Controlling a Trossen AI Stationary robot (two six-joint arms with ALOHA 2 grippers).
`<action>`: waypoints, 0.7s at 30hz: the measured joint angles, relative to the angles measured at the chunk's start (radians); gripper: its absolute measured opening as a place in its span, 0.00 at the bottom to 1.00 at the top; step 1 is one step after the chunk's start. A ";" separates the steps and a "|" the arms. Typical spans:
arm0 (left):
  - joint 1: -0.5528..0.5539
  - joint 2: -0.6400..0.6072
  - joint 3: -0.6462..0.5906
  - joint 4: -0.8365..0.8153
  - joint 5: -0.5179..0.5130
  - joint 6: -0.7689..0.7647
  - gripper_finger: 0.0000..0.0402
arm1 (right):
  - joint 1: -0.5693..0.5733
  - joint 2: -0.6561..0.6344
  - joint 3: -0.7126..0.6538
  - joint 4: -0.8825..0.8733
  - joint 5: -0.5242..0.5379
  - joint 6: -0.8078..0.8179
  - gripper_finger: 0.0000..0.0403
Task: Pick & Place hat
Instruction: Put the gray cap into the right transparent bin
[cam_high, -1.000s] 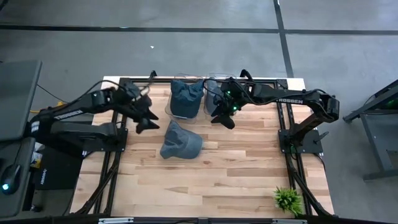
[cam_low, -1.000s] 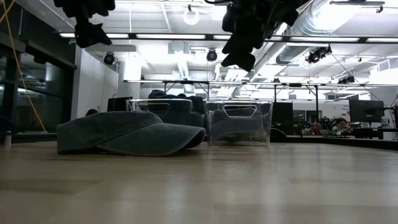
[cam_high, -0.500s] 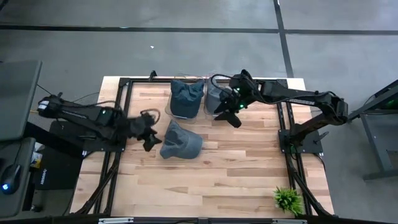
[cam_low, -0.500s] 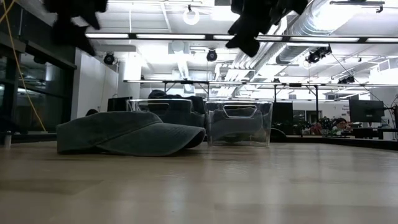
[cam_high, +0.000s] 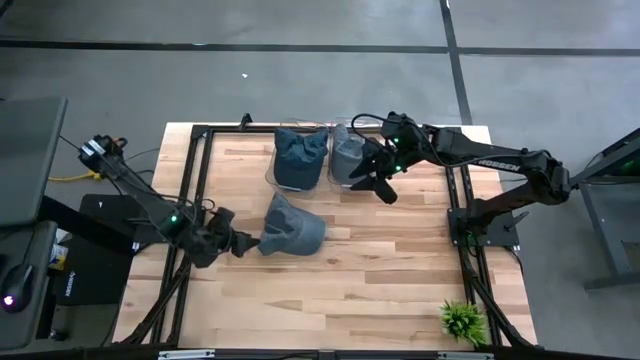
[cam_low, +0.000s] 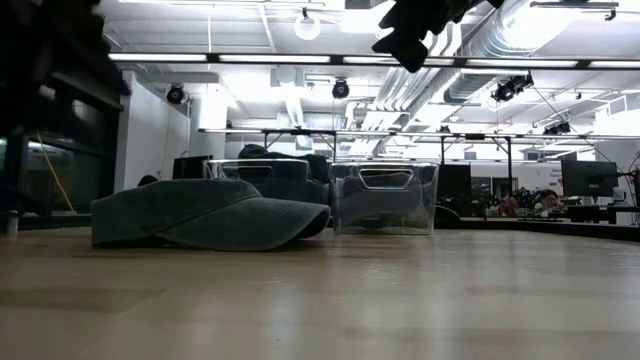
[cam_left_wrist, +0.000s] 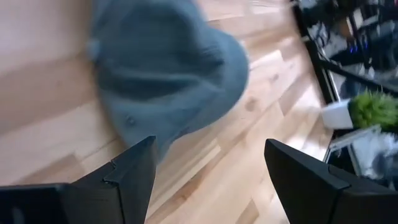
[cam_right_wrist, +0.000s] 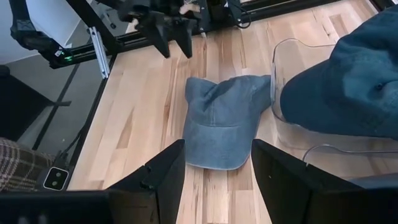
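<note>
Hovering open, left hand (cam_high: 243, 244) | just beside blue-grey fabric cap (cam_high: 290, 228) lying on wooden table (cam_high: 380, 270)

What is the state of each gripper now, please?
Left gripper: open, holding nothing, beside the hat on the table.
Right gripper: open, holding nothing, raised near the bins.

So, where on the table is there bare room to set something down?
The near half of the table is bare wood, from the loose cap forward, bordered at the right corner by the small plant. The far edge is crowded: two clear bins, each holding a cap, with the right pincer over them. The left pincer sits beside the loose cap.
</note>
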 joint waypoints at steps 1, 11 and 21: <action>-0.010 0.000 -0.026 0.020 -0.005 -0.043 0.68 | 0.000 0.000 0.000 -0.001 0.000 0.000 0.44; -0.021 0.001 -0.171 0.075 0.028 -0.314 0.68 | 0.000 0.000 0.000 -0.002 0.000 -0.007 0.44; -0.021 0.074 -0.183 0.135 0.076 -0.374 0.68 | 0.000 0.000 0.000 -0.001 0.000 -0.012 0.44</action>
